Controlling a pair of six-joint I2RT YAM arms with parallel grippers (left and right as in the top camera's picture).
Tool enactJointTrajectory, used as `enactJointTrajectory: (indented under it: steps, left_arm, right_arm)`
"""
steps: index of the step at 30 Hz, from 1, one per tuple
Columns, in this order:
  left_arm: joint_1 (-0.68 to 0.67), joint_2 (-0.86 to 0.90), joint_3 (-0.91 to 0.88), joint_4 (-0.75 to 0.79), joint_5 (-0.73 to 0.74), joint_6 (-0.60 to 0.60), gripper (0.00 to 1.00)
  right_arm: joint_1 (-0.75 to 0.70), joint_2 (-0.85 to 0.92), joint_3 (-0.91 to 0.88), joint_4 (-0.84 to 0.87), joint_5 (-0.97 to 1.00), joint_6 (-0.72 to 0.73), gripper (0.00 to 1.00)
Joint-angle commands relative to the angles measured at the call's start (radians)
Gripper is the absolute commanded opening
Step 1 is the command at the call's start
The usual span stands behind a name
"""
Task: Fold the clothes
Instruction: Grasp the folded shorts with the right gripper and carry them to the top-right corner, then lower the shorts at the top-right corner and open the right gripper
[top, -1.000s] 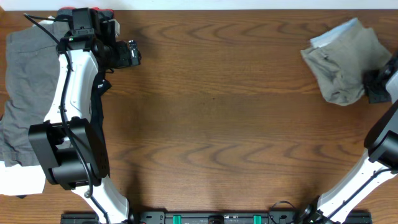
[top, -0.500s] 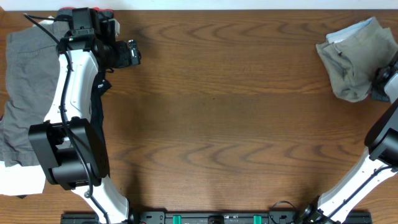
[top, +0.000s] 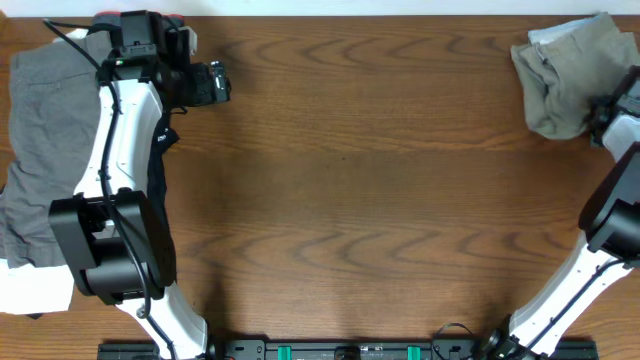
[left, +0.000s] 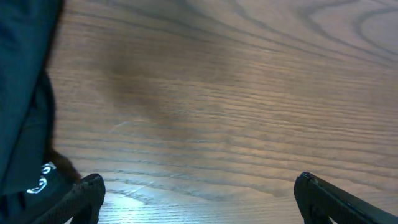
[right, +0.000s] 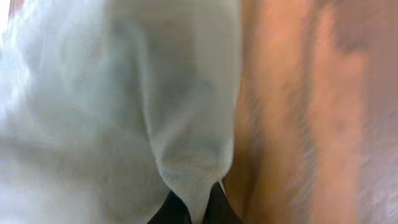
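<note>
Pinching the bunched light khaki-beige cotton shorts (top: 565, 75) at the brown wooden table's (top: 350, 200) far right corner, my right gripper (right: 193, 208) should lower them slowly, I judge, so nothing unfolds, while my left gripper (left: 196, 199) gapes wide above the table's far left.

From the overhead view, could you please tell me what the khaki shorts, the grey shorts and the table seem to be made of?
The khaki shorts: soft matte woven cloth, likely cotton; they bunch in loose creases, with fine weave in the right wrist view. The grey shorts: similar matte fabric, limp and wrinkled. The table: wood or wood-look laminate, satin; bold grain, faint sheen.
</note>
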Motion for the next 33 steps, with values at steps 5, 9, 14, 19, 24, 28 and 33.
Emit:
enactJointTrajectory:
  steps: [5,9,14,19,24,28,33]
  left_arm:
    - [-0.024,0.016,-0.015,0.008,0.008,-0.001,0.98]
    - [-0.024,0.016,-0.015,0.018,0.008,-0.001,0.98]
    - [-0.024,0.016,-0.015,0.034,0.008,-0.001,0.98]
    - [-0.024,0.016,-0.015,0.043,0.008,-0.001,0.98]
    - [-0.024,0.016,-0.015,0.057,0.008,-0.001,0.98]
    - [-0.024,0.016,-0.015,0.059,0.008,-0.001,0.98]
    - [-0.024,0.016,-0.015,0.063,0.008,-0.001,0.98]
  right_arm:
    - [0.104,0.013,-0.007,-0.012,0.019,-0.129,0.01]
    - [0.109,0.013,-0.007,-0.013,0.015,-0.156,0.01]
    - [0.102,0.013,-0.007,-0.056,-0.002,-0.222,0.02]
    - [0.094,0.013,-0.007,-0.057,-0.069,-0.443,0.04]
    - [0.093,0.013,-0.007,-0.042,-0.069,-0.466,0.04]
    - [0.093,0.013,-0.007,0.009,-0.073,-0.474,0.05]
    - [0.094,0.013,-0.007,0.057,-0.073,-0.484,0.09]
